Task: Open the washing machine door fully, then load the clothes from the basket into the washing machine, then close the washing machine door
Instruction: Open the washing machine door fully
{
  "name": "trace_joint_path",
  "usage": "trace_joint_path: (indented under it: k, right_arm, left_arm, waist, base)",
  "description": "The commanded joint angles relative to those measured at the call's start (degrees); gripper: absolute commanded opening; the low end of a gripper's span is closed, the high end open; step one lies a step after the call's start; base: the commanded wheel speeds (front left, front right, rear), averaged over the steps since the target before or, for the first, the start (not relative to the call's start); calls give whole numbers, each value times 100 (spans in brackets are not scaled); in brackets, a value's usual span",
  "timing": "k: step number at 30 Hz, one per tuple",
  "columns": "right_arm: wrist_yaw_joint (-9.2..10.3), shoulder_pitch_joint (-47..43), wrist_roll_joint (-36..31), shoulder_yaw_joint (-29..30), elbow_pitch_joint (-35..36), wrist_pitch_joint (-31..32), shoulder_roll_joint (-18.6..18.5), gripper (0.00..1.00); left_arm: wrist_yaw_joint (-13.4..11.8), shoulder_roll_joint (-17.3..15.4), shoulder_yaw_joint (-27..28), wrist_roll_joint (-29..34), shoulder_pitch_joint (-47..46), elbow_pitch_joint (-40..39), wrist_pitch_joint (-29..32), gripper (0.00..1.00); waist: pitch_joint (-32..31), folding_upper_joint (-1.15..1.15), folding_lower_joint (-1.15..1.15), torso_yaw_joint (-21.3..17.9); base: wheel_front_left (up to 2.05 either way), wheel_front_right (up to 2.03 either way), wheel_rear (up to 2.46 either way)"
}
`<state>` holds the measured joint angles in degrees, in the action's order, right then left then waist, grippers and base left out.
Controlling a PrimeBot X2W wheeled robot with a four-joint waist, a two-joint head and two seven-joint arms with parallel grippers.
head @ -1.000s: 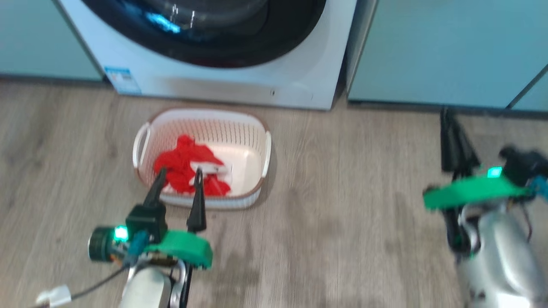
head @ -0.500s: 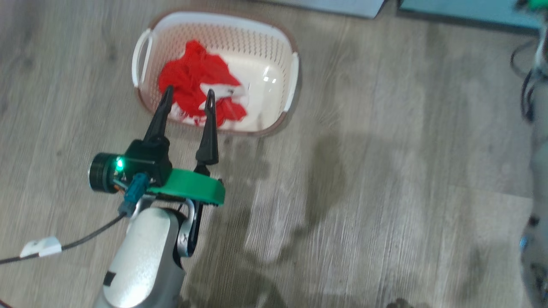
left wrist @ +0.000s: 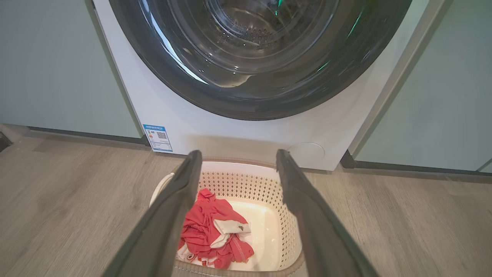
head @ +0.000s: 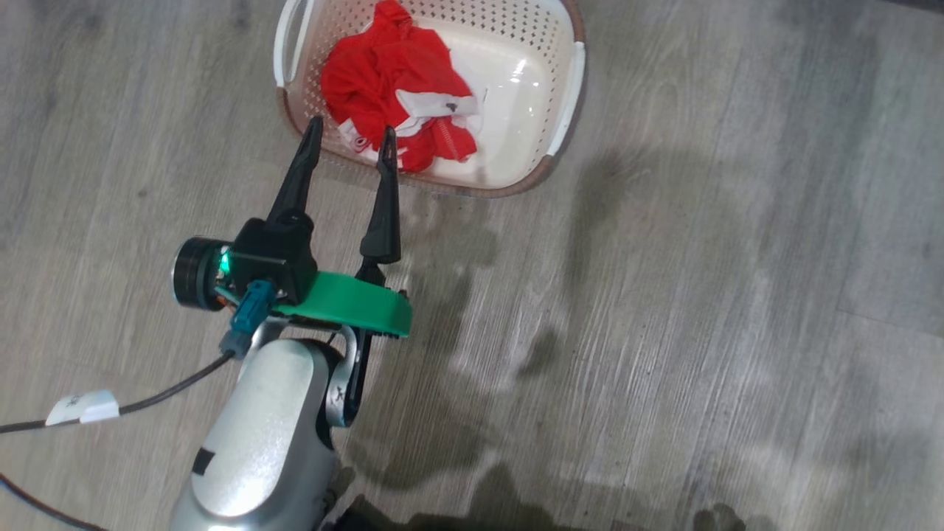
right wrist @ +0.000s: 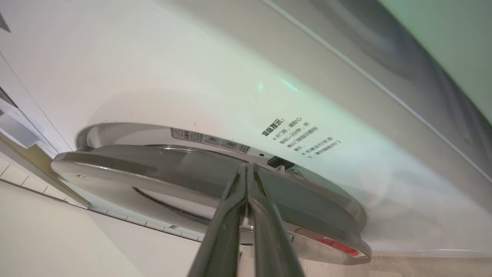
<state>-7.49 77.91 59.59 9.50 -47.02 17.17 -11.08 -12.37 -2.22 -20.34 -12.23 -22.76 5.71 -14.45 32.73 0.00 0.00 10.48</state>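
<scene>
Fingers (head: 299, 177) of left hand (head: 352, 129) spread wide, nothing held. The hand hangs above the near rim of the basket (head: 516, 188), tips pointing over the clothes (head: 383, 74), not touching them as far as the head view shows. Left wrist view shows the same: hand (left wrist: 239, 154) open, basket (left wrist: 246, 184) between and below the two fingers.

Right hand (right wrist: 246, 169) pinched fully shut, empty, tips aimed at the edge of the washing machine door (right wrist: 215, 173), seen side-on. Cannot tell whether the tips touch it.

Basket stands on the wood floor (head: 664, 295), just in front of the washing machine (left wrist: 230, 134). Inside it is one item, the clothes (left wrist: 207, 223): red, crumpled, a white part on top, bunched toward one end, with the glossy white basket bottom showing at the other end.

Door (left wrist: 184, 88) stands ajar from the white front; in the left wrist view, drum visible through the glass. Blue label sticker (left wrist: 157, 137) low on the front, round cap (left wrist: 305, 150) near the other lower corner. Pale teal cabinets (left wrist: 57, 65) on both sides of the machine.
</scene>
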Motion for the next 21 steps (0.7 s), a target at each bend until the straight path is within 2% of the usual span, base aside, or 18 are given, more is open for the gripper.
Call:
trace_joint_path:
  k: [1,21]
  right_arm:
    - [0,577,100,45,-69,184,-6,0]
    - [0,1955,107,-129,-1204,568,-107,0]
  left_arm:
    - [-70,-65,96,-63,-110,-212,-55,100]
    - [-248,-65,-221,-232,-297,-294,-55,100]
  waist:
    - [76,0,0,117]
    - [429,0,0,455]
  base:
    - [0,0,0]
    - [0,0,0]
